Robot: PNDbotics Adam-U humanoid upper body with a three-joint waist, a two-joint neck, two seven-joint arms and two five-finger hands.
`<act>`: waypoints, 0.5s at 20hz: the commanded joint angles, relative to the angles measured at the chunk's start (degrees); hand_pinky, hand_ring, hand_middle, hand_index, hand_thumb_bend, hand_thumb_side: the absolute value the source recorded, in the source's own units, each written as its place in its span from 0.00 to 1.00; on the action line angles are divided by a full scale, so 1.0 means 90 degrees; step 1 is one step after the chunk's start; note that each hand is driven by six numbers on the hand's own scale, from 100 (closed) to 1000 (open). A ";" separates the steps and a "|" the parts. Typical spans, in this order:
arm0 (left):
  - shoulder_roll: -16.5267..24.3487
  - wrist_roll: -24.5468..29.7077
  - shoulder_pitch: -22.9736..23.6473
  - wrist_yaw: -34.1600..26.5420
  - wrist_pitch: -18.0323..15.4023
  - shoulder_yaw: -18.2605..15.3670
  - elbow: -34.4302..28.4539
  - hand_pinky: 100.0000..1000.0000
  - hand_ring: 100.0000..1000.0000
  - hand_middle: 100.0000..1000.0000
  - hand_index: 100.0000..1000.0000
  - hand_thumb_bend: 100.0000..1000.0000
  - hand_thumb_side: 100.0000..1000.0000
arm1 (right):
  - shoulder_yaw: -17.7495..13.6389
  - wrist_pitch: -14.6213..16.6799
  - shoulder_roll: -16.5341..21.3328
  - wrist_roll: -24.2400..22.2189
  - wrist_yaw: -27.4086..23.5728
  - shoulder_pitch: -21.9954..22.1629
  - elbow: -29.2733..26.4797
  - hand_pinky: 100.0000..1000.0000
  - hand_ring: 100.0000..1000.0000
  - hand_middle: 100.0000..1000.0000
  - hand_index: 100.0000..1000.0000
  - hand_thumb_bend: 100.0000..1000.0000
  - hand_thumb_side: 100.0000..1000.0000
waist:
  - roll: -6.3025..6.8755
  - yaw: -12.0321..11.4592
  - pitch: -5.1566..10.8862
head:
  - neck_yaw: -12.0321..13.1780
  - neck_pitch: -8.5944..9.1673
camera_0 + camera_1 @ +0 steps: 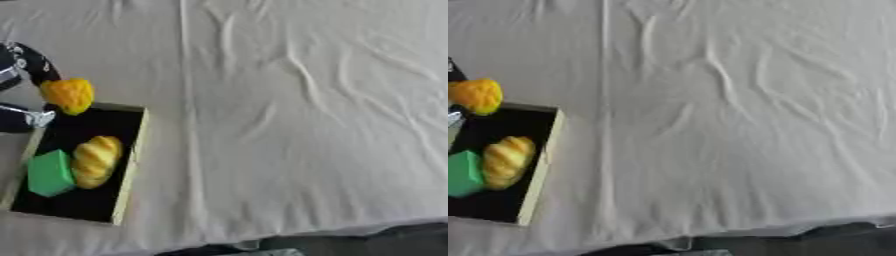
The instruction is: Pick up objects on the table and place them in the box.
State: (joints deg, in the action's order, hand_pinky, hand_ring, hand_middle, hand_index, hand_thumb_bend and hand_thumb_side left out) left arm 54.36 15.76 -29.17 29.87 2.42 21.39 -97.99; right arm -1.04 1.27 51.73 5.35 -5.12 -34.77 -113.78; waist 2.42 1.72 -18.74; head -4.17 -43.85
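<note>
A shallow box point(133, 155) with a black floor and pale wooden rim lies at the left of the table. Inside it rest a golden bread loaf point(94, 161) and a green block point(49, 173), side by side and touching. My left hand point(31, 67) comes in from the left edge and is curled round a yellow-orange lumpy object point(69, 94), holding it over the box's far rim. My right hand shows in neither view.
A wrinkled white cloth point(297, 110) covers the whole table, with a long fold running down beside the box. The table's near edge and a dark floor point(842, 242) show along the bottom right.
</note>
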 commanded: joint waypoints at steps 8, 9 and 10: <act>0.0066 0.0918 0.0059 0.0627 -0.0157 0.0073 0.0284 0.90 0.83 0.78 0.88 0.36 0.00 | -0.0116 0.0065 0.0145 0.0058 0.0003 -0.0041 -0.0090 0.96 0.87 0.68 0.85 0.00 0.41 | -0.0018 -0.0006 0.0097 | 0.0044 -0.0022; 0.0060 0.1000 0.0081 0.0673 -0.0147 0.0049 0.0287 0.90 0.84 0.78 0.89 0.38 0.00 | -0.0119 0.0068 0.0148 0.0066 -0.0001 -0.0036 -0.0090 0.96 0.87 0.68 0.85 0.00 0.41 | -0.0019 -0.0009 0.0097 | 0.0053 -0.0016; 0.0058 0.1057 0.0107 0.0707 -0.0137 0.0019 0.0276 0.92 0.86 0.81 0.91 0.44 0.07 | -0.0121 0.0072 0.0152 0.0073 -0.0003 -0.0031 -0.0090 0.96 0.87 0.68 0.85 0.00 0.41 | -0.0016 -0.0013 0.0096 | 0.0068 -0.0004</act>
State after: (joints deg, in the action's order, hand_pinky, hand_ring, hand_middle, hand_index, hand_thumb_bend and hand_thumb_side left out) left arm 53.85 24.31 -27.92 35.50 1.15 22.62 -95.25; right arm -1.10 1.74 51.70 5.84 -5.12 -34.70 -113.78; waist 2.38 1.67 -18.83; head -3.79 -43.85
